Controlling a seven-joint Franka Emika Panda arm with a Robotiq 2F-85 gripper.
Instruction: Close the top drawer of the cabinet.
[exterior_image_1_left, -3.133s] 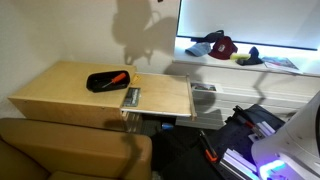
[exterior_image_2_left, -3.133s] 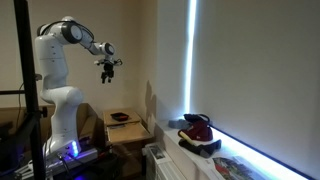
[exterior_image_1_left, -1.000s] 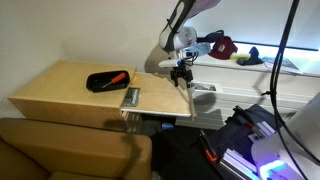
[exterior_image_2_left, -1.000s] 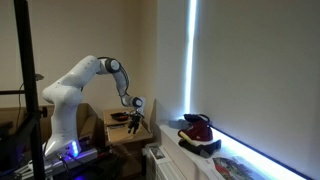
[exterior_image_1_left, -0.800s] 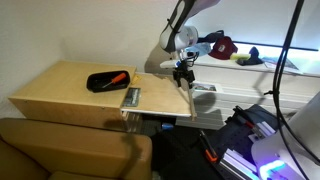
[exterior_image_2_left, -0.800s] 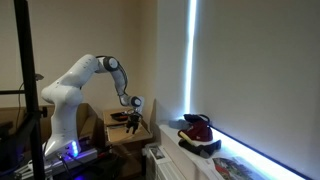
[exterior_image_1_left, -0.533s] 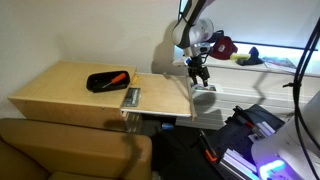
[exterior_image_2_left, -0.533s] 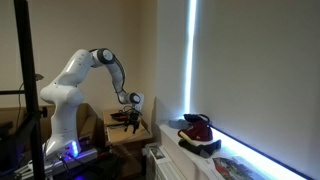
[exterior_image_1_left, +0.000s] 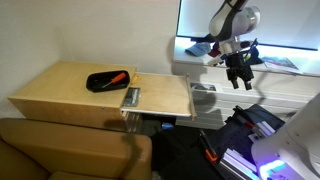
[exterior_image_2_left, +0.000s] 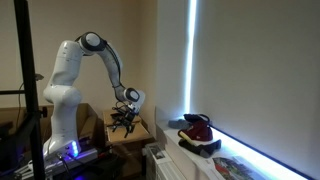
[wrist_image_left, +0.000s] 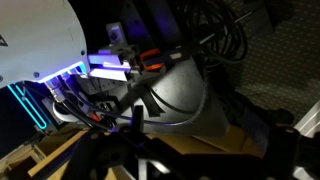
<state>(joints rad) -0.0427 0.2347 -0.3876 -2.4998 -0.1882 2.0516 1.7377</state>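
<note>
Starting at the near edge of an exterior view, a brown padded seat (exterior_image_1_left: 70, 150) fills the foreground, and the cabinet (exterior_image_1_left: 60, 95) stands just behind it. A black tray (exterior_image_1_left: 105, 81) lies on the cabinet's broad top. Beside the tray a seam crosses the plywood, with a small dark packet (exterior_image_1_left: 131, 97) sitting on it. The thin panel past that seam, which I take to be the top drawer (exterior_image_1_left: 160, 95), juts sideways over dark open space. It reads as pulled out and not yet closed. A white radiator (exterior_image_1_left: 205, 90) sits just beyond the drawer's free end.

Farther back, the gripper (exterior_image_1_left: 238, 78) hangs in the air with its 2 fingers pointing down and apparently parted, holding nothing. It is well apart from the drawer: out past the free end, over the far side of the white radiator, and higher than the panel. In an exterior view from the opposite end, the gripper (exterior_image_2_left: 124, 121) shows low beside the cabinet. The wrist view is blurred and shows mainly cables, carpet and a white robot base, with no drawer in it, so it offers no help with alignment.

The likely trouble is in the descent. Coming down where it hangs, the gripper could strike the white radiator or snag the cables below before it reaches the drawer's end. A push landing toward 1 corner could skew the panel and jam it. A push set too high could skid over the top toward the tray.
</note>
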